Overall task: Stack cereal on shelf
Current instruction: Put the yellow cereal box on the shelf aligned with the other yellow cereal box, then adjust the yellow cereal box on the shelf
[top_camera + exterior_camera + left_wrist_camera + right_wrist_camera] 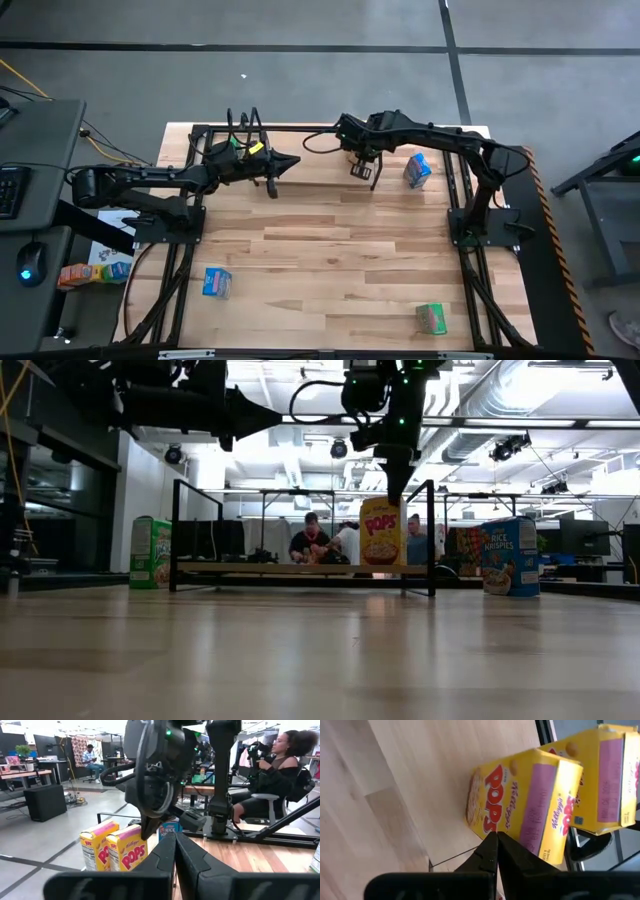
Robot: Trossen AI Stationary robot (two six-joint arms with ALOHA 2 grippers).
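- From above, a blue box [417,169], another blue box [216,282] and a green box [431,318] are seen waiting on the table [330,260].
- Low down, a yellow box [381,531] is seen on the shelf [300,568], under the right gripper [396,490].
- Past the left gripper [175,842], jaws together, two yellow boxes are seen.
- The right gripper's jaws are pressed together, empty; the shelf edge is close.

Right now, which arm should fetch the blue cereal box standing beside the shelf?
The right arm. Its gripper hangs shut at the shelf, a short way from the blue box, which stands on its side of the table. The left gripper is farther off.
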